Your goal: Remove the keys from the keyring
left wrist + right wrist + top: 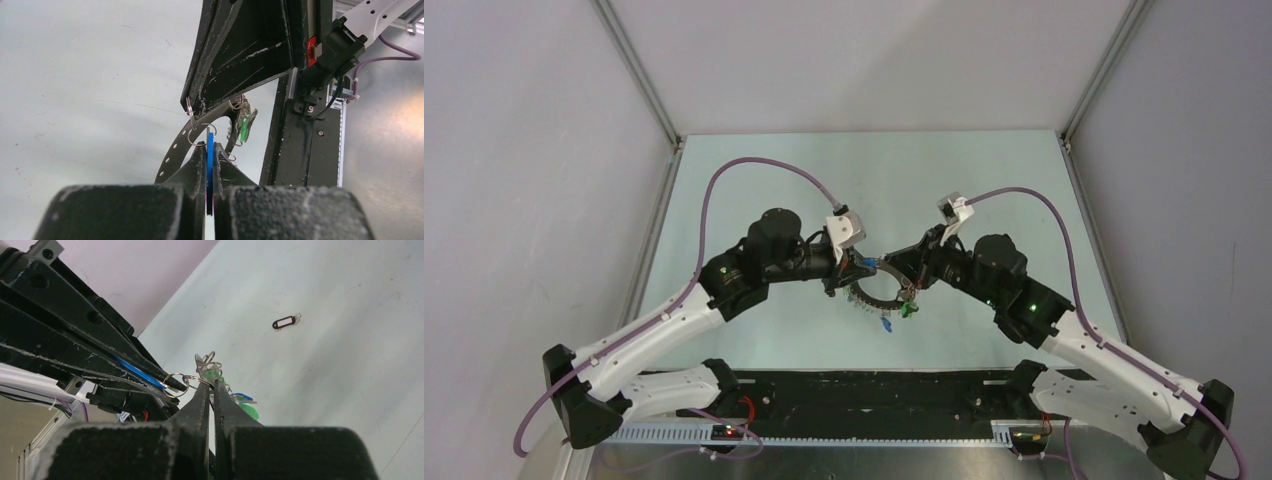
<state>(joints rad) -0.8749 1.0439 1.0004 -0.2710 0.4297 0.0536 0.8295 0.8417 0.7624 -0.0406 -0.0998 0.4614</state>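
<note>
Midair above the tabletop (pixel 754 200), the keyring (pixel 869 303) hangs stretched between your two arms, most of its keys (pixel 887 322) dangling from the lower arc.

Your left end effector (pixel 210 150) is closed on a flat blue tag (pixel 210 165), which stands edge-on between the pads. A split ring (pixel 202 135) links that tag to the perforated hoop.

Your right end effector (pixel 212 389) is closed too, its tips pinching thin metal right where the split ring meets the hoop. Whether it holds the hoop itself or a ring wire is too fine to tell. Green keys (pixel 215 375) bunch just behind those tips. A black tag (pixel 284 322) lies apart on the tabletop.

The step in hand looks like working one key free: one arm anchors the ring while the other draws the blue tag away. Nearly all the keys remain strung, so the task seems early.

The next move likely calls for a slow, small pull or twist on the blue tag, so that the split ring's wire walks out of the hoop. Keep the anchor firm and watch for slipping.
</note>
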